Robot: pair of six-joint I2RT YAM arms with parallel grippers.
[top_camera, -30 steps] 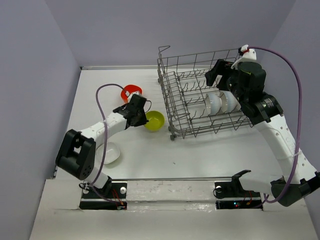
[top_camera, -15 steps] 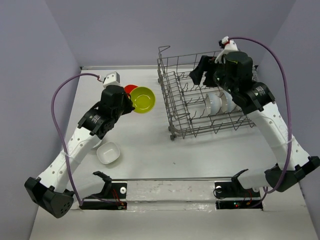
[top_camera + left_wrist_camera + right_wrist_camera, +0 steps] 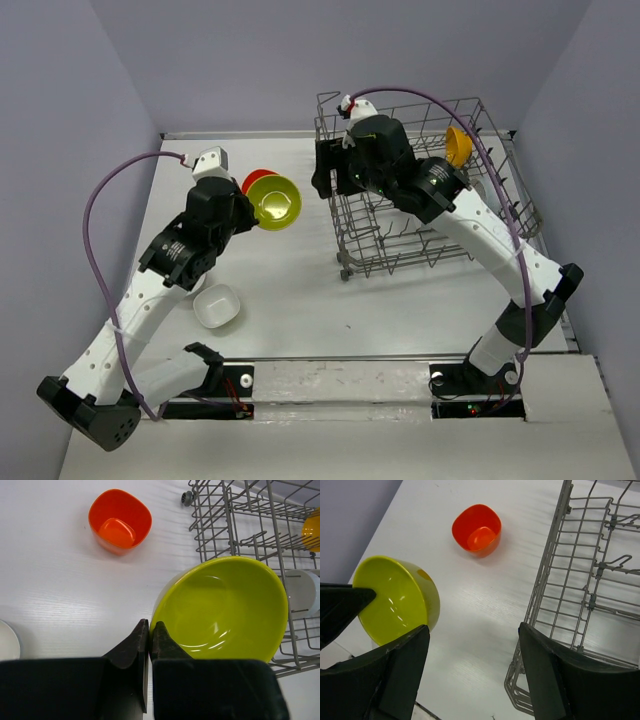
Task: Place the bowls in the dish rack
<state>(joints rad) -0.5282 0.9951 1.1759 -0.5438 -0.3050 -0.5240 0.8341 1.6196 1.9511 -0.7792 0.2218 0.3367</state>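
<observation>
Hanging above the table in the overhead view, the left gripper held the lime green bowl by its rim, left of the dish rack and just beside the red-orange bowl. A white bowl sat nearer the bases. The right gripper hung at the rack's left wall.

The left wrist view showed the jaws pinched almost together on that rim, with an orange-yellow bowl in the rack.

The right wrist view showed its fingers spread wide, nothing between them.
</observation>
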